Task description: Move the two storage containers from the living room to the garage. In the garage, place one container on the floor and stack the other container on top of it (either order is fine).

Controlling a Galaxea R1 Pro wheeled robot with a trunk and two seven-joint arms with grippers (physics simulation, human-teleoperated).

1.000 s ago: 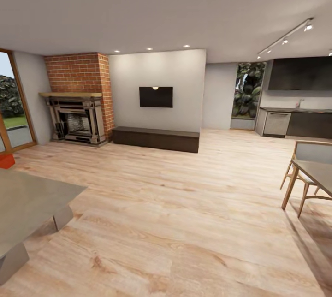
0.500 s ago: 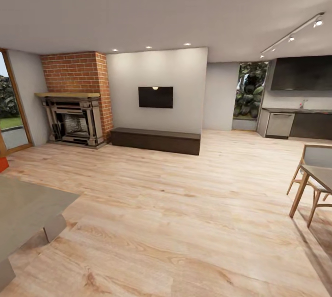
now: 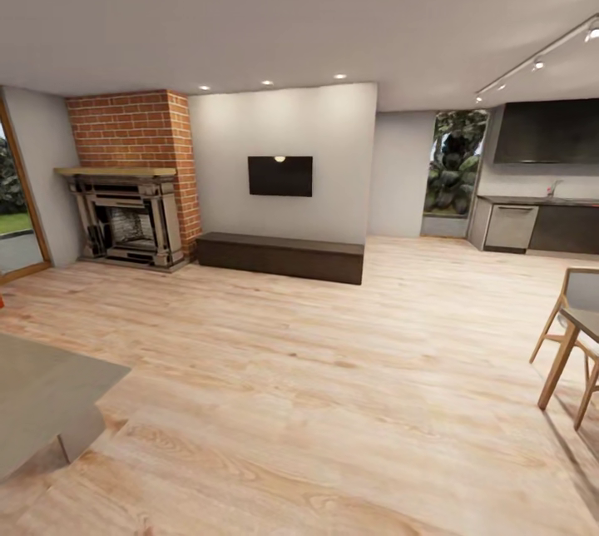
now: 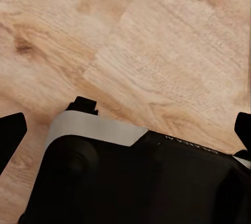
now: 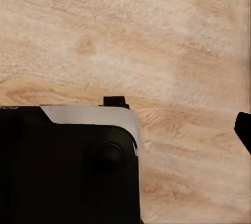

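The left gripper (image 4: 125, 130) has its jaws wide apart: its two dark fingertips (image 4: 11, 132) sit at opposite edges of the left wrist view with nothing between them but wood planks and the robot's black base (image 4: 141, 182). For the right gripper (image 5: 243, 130), only one dark fingertip shows at the edge of the right wrist view, so I cannot tell whether its jaws are apart or together; nothing is seen held there.

The head view looks across the living room (image 3: 299, 328), with its light wood-plank floor (image 3: 333, 403) reaching to the far wall. At far left stands the brick fireplace (image 3: 129, 178) with a dark hearth surround. To its right, a black television (image 3: 280, 176) hangs on the white wall above a long low dark cabinet (image 3: 281, 256). Further right is a window with foliage (image 3: 455, 161), then dark kitchen units (image 3: 541, 224) at far right under a ceiling light track (image 3: 541, 62). A wooden table and chair (image 3: 574, 336) stand at the near right edge. A grey table (image 3: 42, 394) fills the near left corner. A tiny orange-red sliver at the left edge, just beyond the grey table, may be one of the storage containers (image 3: 1, 300), but it is too small to tell.
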